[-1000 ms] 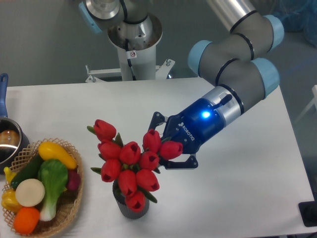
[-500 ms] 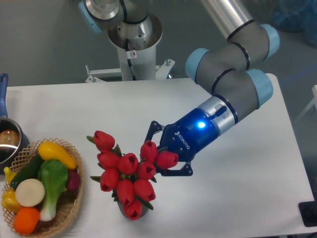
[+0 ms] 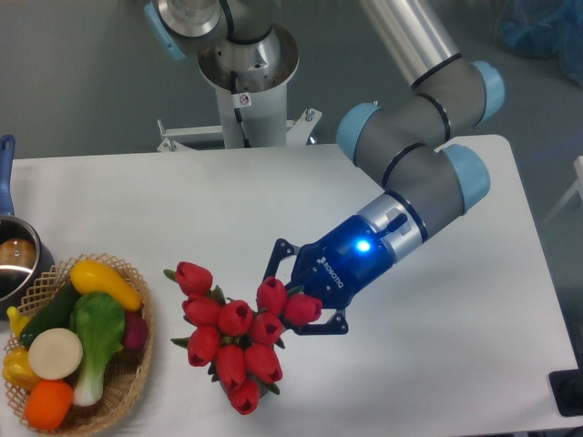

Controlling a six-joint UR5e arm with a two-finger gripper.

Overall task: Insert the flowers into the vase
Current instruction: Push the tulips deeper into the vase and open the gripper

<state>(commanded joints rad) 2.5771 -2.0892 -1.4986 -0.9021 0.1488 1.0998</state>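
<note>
Flowers at front-centre of worktop, buds bunched, mostly covering the vase beneath; vase barely visible. Basket w/ vegetables front-left. Claw behind/right of bunch, fingers spread around two upper buds; actual grip cannot be told. Pot at left edge.

Flowers near table's front edge, gripper right of them at the bunch's right side. Basket of vegetables far left; pot behind basket.
</note>
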